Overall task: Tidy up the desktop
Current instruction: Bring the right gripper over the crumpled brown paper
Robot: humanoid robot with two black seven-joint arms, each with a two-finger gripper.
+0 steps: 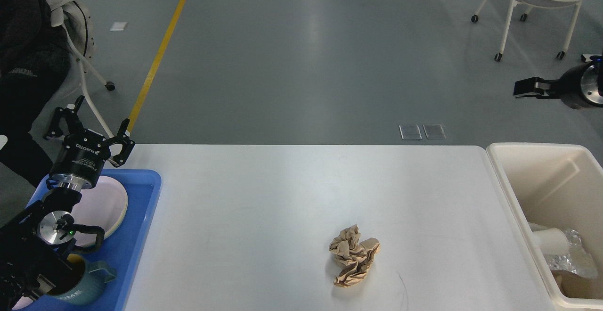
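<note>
One crumpled brown paper wad (353, 255) remains mid-tabletop (282, 193); my left gripper (89, 125) hangs wide, right gripper (530, 87) unreadable. Next: bin (513, 193) it.

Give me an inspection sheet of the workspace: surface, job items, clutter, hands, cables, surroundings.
Surface: white desktop, mostly bare, faint dark mark near the front edge.
Job's things: blue tray at left holding a white plate and a teal mug; cream bin at right with a paper cup and foil inside.
Clutter: one crumpled brown paper ball on the desktop, right of centre.
Hands: left hand open, raised over the tray's far end; right hand off the table at right, state unclear.
Cables: black cable on the left arm near the wrist.
Surroundings: grey floor, yellow line, white wheeled chairs at both sides.
</note>
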